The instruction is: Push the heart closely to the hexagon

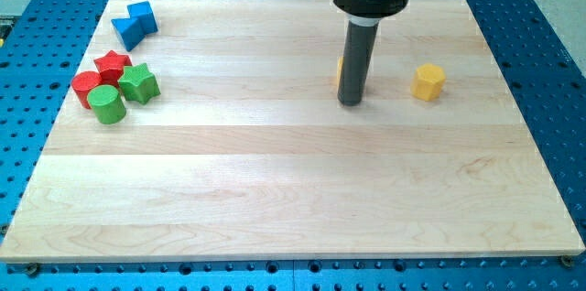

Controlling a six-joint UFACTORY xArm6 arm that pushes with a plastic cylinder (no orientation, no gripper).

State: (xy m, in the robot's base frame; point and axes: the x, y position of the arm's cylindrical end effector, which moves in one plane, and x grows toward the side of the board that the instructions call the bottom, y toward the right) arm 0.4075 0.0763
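Observation:
A yellow hexagon block (428,81) sits on the wooden board (293,190) in the view's upper right. A second yellow block (341,71), probably the heart, is almost wholly hidden behind my rod; only a thin sliver shows at the rod's left edge, so its shape cannot be made out. My tip (351,102) rests on the board just below and in front of that sliver, well to the left of the hexagon. Whether the rod touches the hidden block cannot be told.
Two blue blocks lie at the upper left. Below them, a red star (113,64), a red cylinder (87,85), a green star (139,82) and a green cylinder (107,104) cluster together near the board's left edge.

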